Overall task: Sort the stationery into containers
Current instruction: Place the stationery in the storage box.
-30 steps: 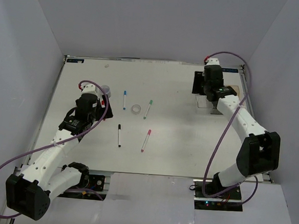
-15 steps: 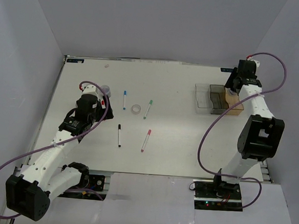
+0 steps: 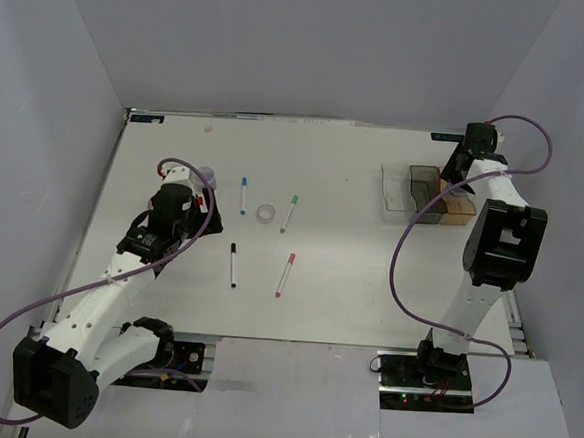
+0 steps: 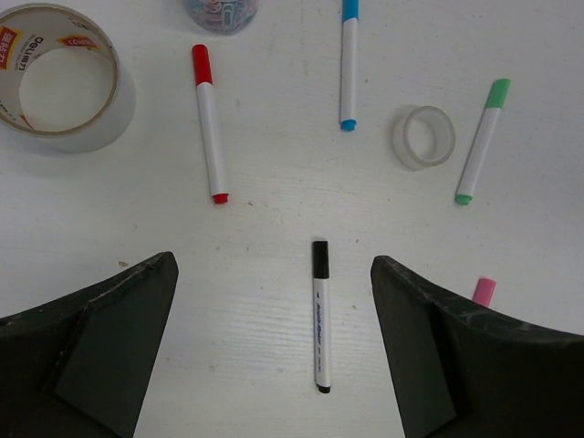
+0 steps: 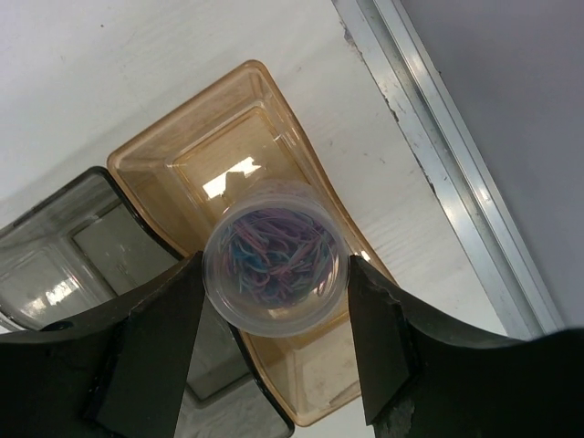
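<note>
- Holding a clear round tub of coloured clips, the right fingers hang over the amber bin, with the smoky grey bin joined at its 8 o'clock.
- Spread wide above the counter, the left fingers grip nothing.
- Between them lies the black-capped pen; the red-capped pen is at its 11 o'clock and the small clear tape roll at 1 o'clock.

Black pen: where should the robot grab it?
Grab the black pen by the middle of its white body, coming straight down from above. It lies flat on the table, long and thin, with bare space on both sides, so the open left claw can pinch across it.
</note>
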